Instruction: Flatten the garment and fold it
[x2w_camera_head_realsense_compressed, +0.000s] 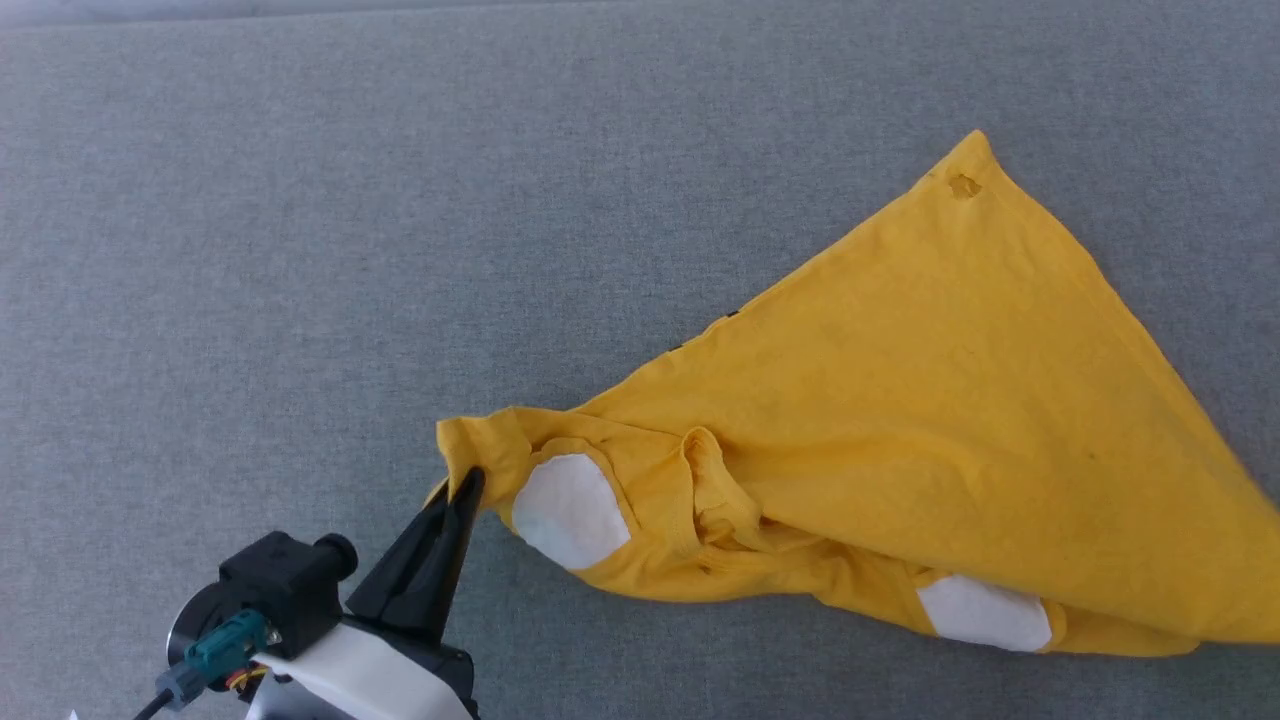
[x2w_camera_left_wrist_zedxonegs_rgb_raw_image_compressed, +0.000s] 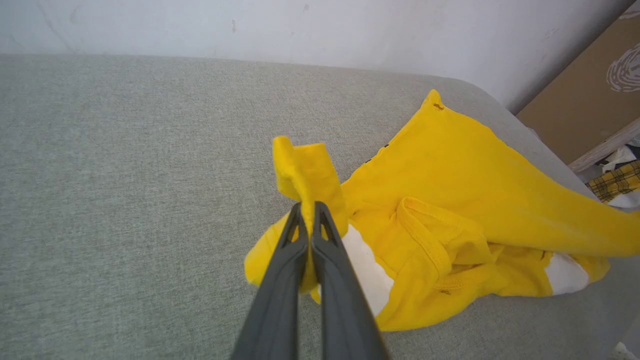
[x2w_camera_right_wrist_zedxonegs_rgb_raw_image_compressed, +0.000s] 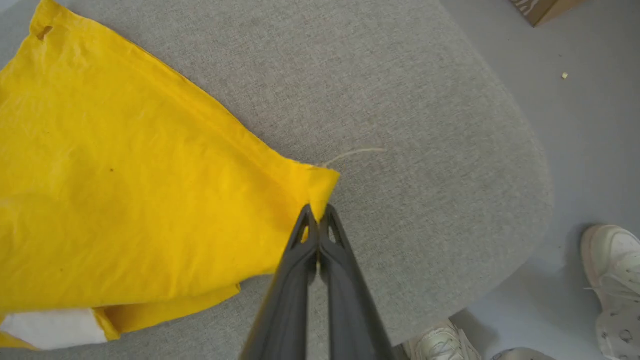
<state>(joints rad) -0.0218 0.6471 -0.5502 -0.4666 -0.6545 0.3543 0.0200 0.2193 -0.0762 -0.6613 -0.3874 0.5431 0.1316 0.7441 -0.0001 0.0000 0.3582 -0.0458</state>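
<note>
Head view: the yellow T-shirt (x2w_camera_head_realsense_compressed: 930, 420) lies bunched in a rough triangle on the right half of the grey bench (x2w_camera_head_realsense_compressed: 300, 250), two white patches (x2w_camera_head_realsense_compressed: 570, 510) along its near edge. The left end effector (x2w_camera_head_realsense_compressed: 468, 485) is clenched on its left tip

Left wrist view: a fold of yellow cloth stands up between the pressed-together fingers (x2w_camera_left_wrist_zedxonegs_rgb_raw_image_compressed: 330, 240)

Right wrist view: the right end effector (x2w_camera_right_wrist_zedxonegs_rgb_raw_image_compressed: 318, 212) is clamped on a shirt corner near the bench's rounded corner; a person's pale shoes (x2w_camera_right_wrist_zedxonegs_rgb_raw_image_compressed: 612, 260) stand on the floor (x2w_camera_right_wrist_zedxonegs_rgb_raw_image_compressed: 590, 125)
</note>
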